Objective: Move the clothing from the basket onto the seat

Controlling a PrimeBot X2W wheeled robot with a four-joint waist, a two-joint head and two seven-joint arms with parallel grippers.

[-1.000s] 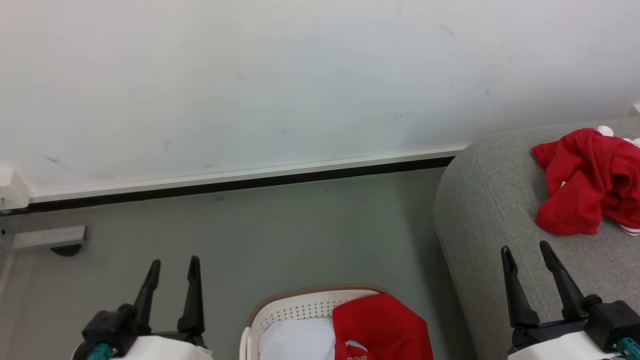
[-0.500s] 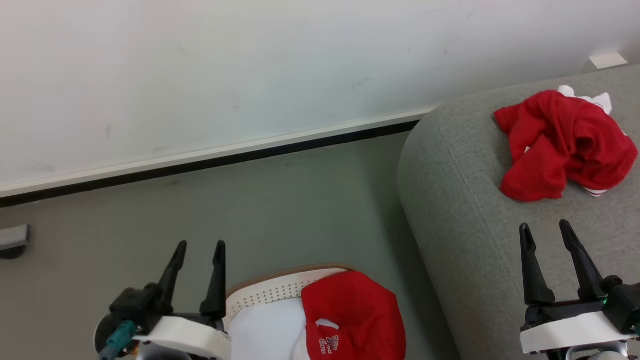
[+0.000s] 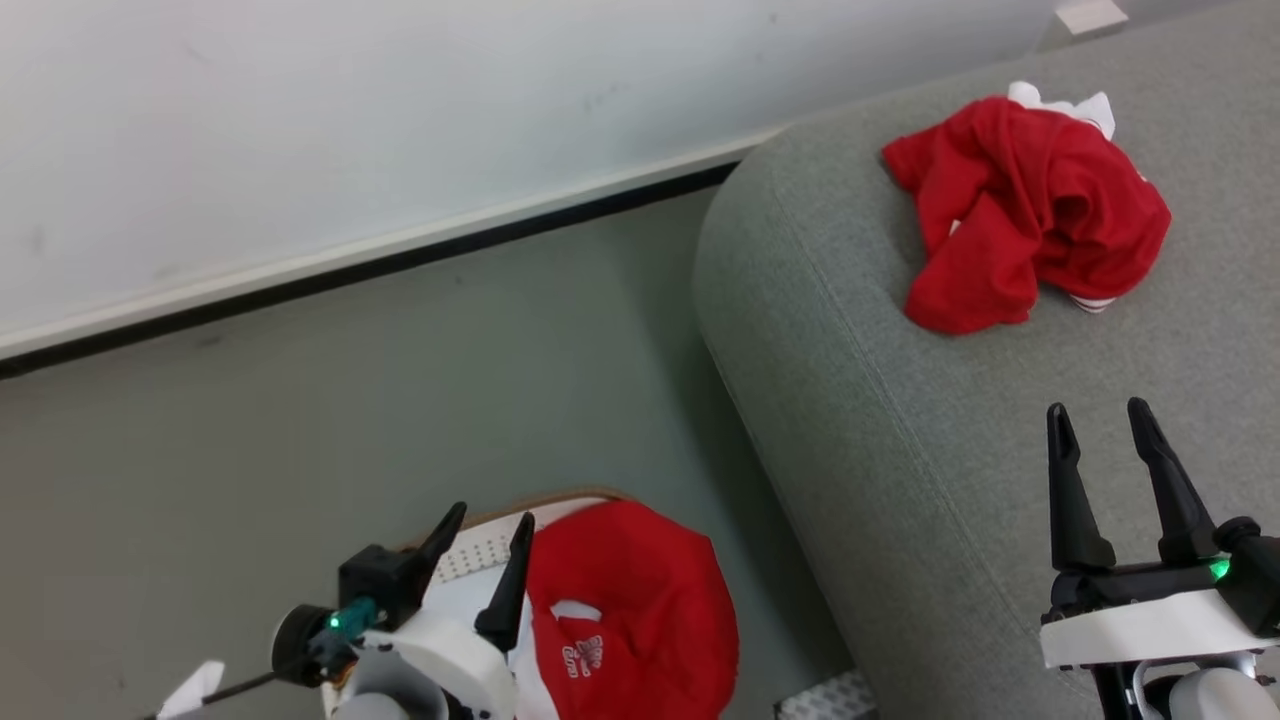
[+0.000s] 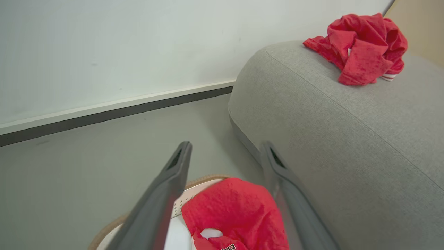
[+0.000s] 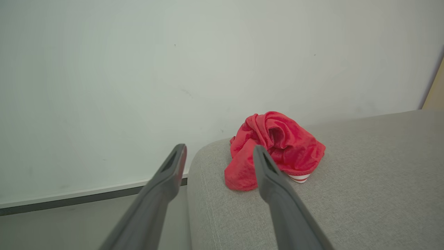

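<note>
Plain white wall (image 3: 400, 110) across back, with faint scuffs and marks. White baseboard (image 3: 400, 243) at wall foot, dark strip beneath it. Floor (image 3: 300, 420) smooth, matte, grey-green. Light grey fabric sofa (image 3: 900, 420), rounded end close to wall, stands on floor. Tan panel (image 4: 426, 31) beyond sofa at right edge of left wrist view. Light even and soft; faint shadow on floor beside sofa.

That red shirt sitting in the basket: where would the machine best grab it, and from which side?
Probably the rounded hump of the red shirt, pinched from above. It lies heaped on the right side of the basket, whose walls would likely block a sideways reach, and the soft mound bulges upward next to the open left claw.
</note>
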